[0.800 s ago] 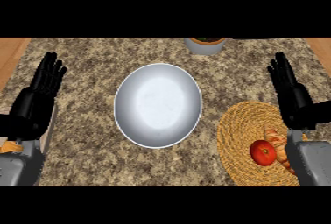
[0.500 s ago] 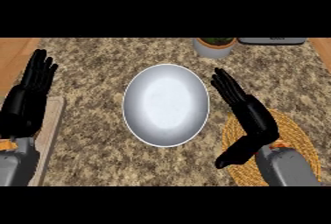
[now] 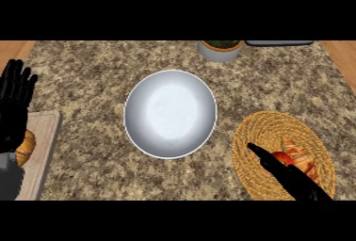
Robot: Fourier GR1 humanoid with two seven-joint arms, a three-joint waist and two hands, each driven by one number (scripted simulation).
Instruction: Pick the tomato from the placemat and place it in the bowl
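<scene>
One hand in play: the right hand point(image 3: 292, 181) is seen at about 5 o'clock, fingers straight and held together, laid across the woven placemat point(image 3: 261, 132); half a second ago it stood higher, over the placemat's inner edge beside the bowl, so it has been drawn back and down.
Tomato: the tomato point(image 3: 283, 157) is on the placemat, just beside the right hand's fingertips point(image 3: 253, 148) on their far side, partly covered by the hand; whether it is touched cannot be told, and nothing is curled round it.
Change noted: the tomato was hidden by the hand half a second ago and is now uncovered; a further reddish thing point(image 3: 304, 159) is seen next to it on the mat.
Meaning for the task: the reach is judged nearly done, the grasp not yet made; the fingers would have to be closed round the tomato before any lift.
Left hand: the left hand point(image 3: 15, 110) is shown at 9 o'clock, open, fingers up and slightly spread, at rest over a cutting board point(image 3: 43, 141) bearing an orange item point(image 3: 26, 146).
Bowl: the bowl point(image 3: 170, 113) sits at centre, nothing in it, well clear of the tomato.
Far edge: a plant pot point(image 3: 221, 51) is noted at 12 o'clock.
</scene>
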